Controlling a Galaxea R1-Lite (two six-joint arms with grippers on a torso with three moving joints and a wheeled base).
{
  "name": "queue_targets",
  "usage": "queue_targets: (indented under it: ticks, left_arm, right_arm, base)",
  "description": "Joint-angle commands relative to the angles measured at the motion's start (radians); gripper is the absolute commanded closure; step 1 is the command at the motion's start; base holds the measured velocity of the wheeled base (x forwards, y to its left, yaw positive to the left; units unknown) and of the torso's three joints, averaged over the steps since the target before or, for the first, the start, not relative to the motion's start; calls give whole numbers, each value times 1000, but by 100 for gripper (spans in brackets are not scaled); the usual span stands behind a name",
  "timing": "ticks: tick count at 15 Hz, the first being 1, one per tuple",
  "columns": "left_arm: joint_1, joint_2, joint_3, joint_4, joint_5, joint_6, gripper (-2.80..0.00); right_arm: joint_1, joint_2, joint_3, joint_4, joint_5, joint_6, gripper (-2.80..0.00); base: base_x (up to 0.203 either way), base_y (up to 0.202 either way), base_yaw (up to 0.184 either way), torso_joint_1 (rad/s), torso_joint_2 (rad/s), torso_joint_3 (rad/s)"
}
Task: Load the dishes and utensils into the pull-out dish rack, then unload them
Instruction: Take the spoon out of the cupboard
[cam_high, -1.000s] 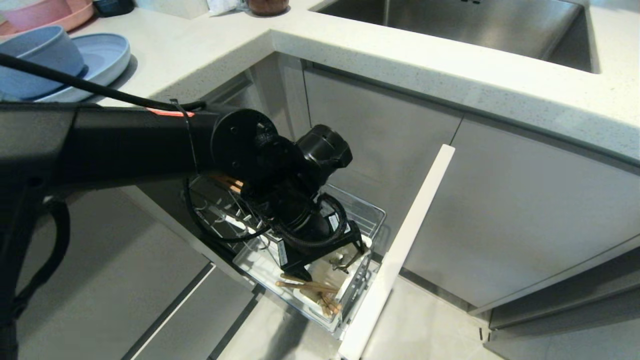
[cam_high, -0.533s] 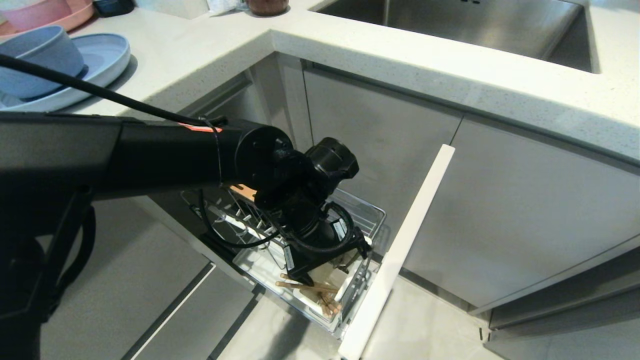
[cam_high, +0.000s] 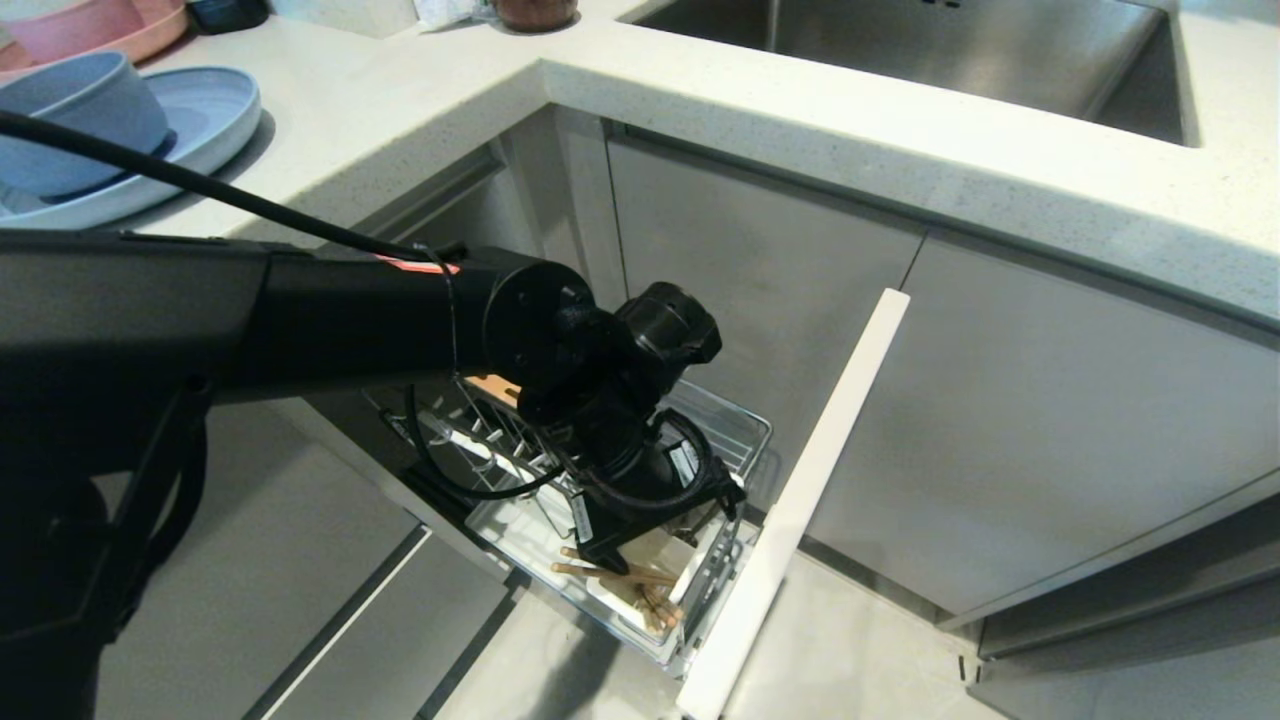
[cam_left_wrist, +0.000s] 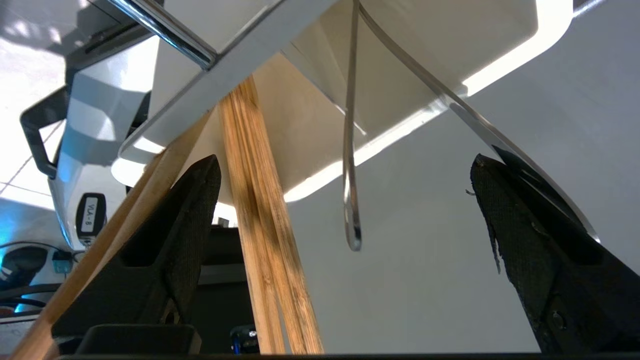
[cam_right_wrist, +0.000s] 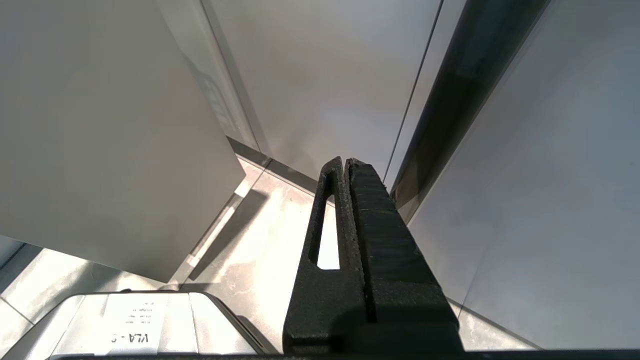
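The pull-out dish rack (cam_high: 741, 424) stands pulled out of the cabinet, its pale front panel (cam_high: 800, 500) toward me. My left gripper (cam_high: 665, 525) reaches down into the white caddy (cam_high: 690, 572) at the rack's front end. It is open (cam_left_wrist: 345, 165), holding nothing. The wooden chopsticks (cam_left_wrist: 250, 175) lean close to one of the fingers (cam_left_wrist: 192, 215). The silver spoon's handle (cam_left_wrist: 350, 200) hangs free in the middle of the gap. The chopsticks (cam_high: 620, 580) poke out of the caddy. The pale blue bowl (cam_high: 80, 110) sits on the pale blue plate (cam_high: 215, 110) on the counter. My right gripper (cam_right_wrist: 345, 162) is shut and parked low.
A steel sink (cam_high: 900, 40) is set in the white counter (cam_high: 700, 110) at the back right. A pink plate (cam_high: 150, 35) lies behind the blue dishes. Grey cabinet fronts (cam_high: 1050, 420) flank the rack. A flat metal strip (cam_left_wrist: 475, 120) passes the left gripper's other finger.
My left arm has moved down and to the right, bringing the gripper deeper into the caddy. The gripper has stayed open.
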Motion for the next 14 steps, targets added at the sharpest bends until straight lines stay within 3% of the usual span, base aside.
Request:
queue_targets:
  ticks: [1,14]
  left_arm:
    - [-1,1,0,5,14,-7,0]
    - [-9,2,0,7,33,-20,0]
  right_arm:
    - [0,-4,2,0,0,0,0]
    - [0,-4,2,0,0,0,0]
  base:
    - [0,0,0,0,0,0]
    - [0,0,0,0,0,0]
